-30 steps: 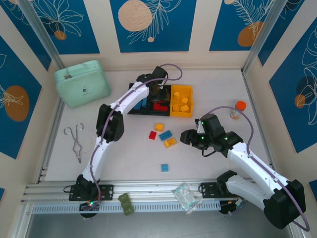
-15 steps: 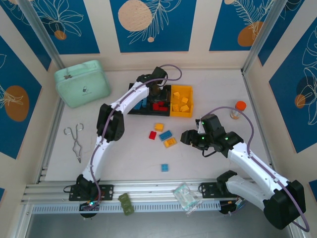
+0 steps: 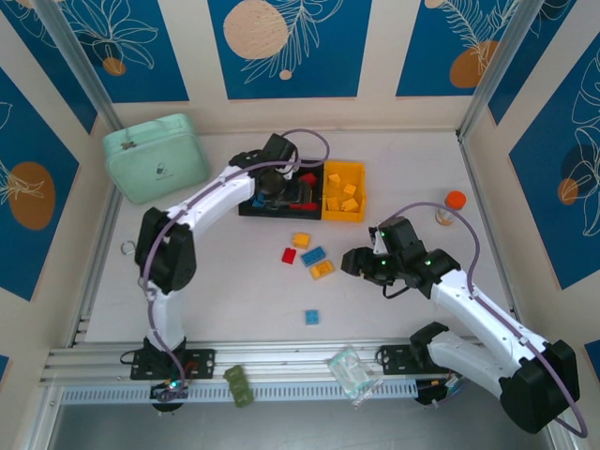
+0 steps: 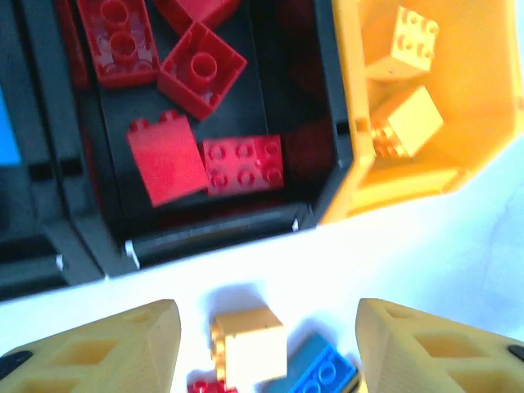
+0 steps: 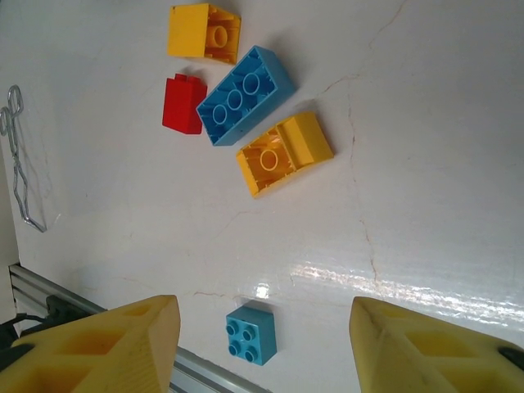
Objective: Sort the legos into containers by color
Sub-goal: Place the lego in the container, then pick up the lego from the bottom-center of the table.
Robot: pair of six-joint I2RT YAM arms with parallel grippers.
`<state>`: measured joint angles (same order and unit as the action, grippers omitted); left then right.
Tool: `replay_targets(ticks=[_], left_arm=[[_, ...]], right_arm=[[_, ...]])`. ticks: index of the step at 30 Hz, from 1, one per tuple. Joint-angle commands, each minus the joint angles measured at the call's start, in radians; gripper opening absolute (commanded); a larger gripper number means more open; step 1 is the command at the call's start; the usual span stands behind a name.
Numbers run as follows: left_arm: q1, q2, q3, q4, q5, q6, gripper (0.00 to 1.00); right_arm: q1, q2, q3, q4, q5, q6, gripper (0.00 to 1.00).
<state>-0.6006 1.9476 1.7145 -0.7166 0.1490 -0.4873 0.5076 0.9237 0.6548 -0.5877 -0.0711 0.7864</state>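
left arm [image 3: 202, 208] outstretched | left fingers [image 4: 98, 348] apart | right arm [image 3: 469, 300] bent | right fingers [image 5: 98, 344] apart

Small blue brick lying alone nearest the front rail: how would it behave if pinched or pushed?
The small blue brick looks like hard moulded plastic, so it is probably rigid and light. It sits flat, studs up, square-sided: unlikely to roll or tip. The table looks glossy, so a push would likely slide or spin it.

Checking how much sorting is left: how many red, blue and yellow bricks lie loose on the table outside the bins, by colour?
Yellow bricks: 2
Blue bricks: 2
Red brick: 1
Total: 5
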Motion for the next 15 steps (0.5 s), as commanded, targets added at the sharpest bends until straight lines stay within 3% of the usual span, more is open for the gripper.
replay_targets(ticks=[1, 9, 15], left_arm=[[-0.004, -0.120, -0.154, 0.083, 0.051, 0.018, 0.58], [-0.008, -0.400, -0.567, 0.223, 0.080, -0.054, 0.59], [-0.009, -0.584, -0.817, 0.298, 0.086, -0.147, 0.60]], right_arm=[[0.029, -0.015, 0.021, -0.017, 0.021, 0.009, 0.58], [0.125, 0.058, 0.030, -0.001, 0.095, 0.040, 0.67], [0.183, 0.194, 0.064, 0.016, 0.148, 0.067, 0.74]])
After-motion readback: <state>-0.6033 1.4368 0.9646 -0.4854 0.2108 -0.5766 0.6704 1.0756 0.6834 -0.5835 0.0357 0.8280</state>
